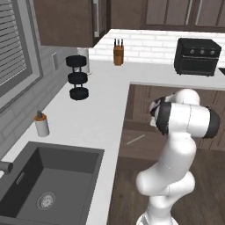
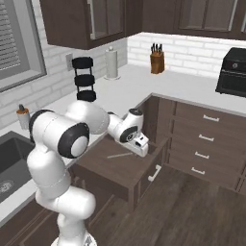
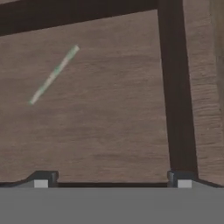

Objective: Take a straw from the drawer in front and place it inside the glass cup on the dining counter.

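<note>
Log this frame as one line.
phase: reach | drawer: open | straw: flat on drawer floor, untouched | gripper: open, above drawer, offset from straw

Gripper [image 2: 144,150] fingertips too small for the jaw gap to be judged, drawer [image 1: 132,147] partly hidden by the arm, sink [image 1: 26,193] cut off by the edge, toaster oven [image 2: 234,72] cut off at right.

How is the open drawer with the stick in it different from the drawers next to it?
The drawer is pulled out, and you can see the straw lying on its floor; the closed drawers sit flush and hide what is inside. The open drawer sits just under the counter's corner; the closed ones are stacked in a column to its right. The hand hangs over the open one. All have dark brown wood fronts and pale handles.
</note>
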You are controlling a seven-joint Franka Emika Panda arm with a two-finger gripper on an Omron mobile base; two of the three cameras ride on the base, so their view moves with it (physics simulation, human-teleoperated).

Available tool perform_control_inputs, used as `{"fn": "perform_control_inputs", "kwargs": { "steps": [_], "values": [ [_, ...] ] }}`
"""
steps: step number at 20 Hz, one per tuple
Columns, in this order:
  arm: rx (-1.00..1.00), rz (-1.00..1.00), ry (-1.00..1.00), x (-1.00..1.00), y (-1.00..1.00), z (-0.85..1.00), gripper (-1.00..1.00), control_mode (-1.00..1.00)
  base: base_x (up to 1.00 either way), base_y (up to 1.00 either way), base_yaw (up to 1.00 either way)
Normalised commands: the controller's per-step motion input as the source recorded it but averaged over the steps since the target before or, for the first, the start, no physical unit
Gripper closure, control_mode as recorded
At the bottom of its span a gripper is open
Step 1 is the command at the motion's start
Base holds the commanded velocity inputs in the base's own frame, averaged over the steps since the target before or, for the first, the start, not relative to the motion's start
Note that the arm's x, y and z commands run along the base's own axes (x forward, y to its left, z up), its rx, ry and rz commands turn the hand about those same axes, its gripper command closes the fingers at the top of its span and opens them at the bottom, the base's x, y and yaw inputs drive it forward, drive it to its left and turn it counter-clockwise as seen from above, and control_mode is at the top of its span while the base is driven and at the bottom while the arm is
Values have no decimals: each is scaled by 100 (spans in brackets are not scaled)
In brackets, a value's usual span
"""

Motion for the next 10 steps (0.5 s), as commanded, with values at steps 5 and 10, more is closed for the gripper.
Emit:
{"fn": "perform_control_inputs", "kwargs": {
  "steps": [5,10],
  "values": [
    [0,0,27,48,0,-49,-100,-100,0,0,0],
    [0,0,17,29,0,-55,-100,-100,0,0,0]
  ]
}}
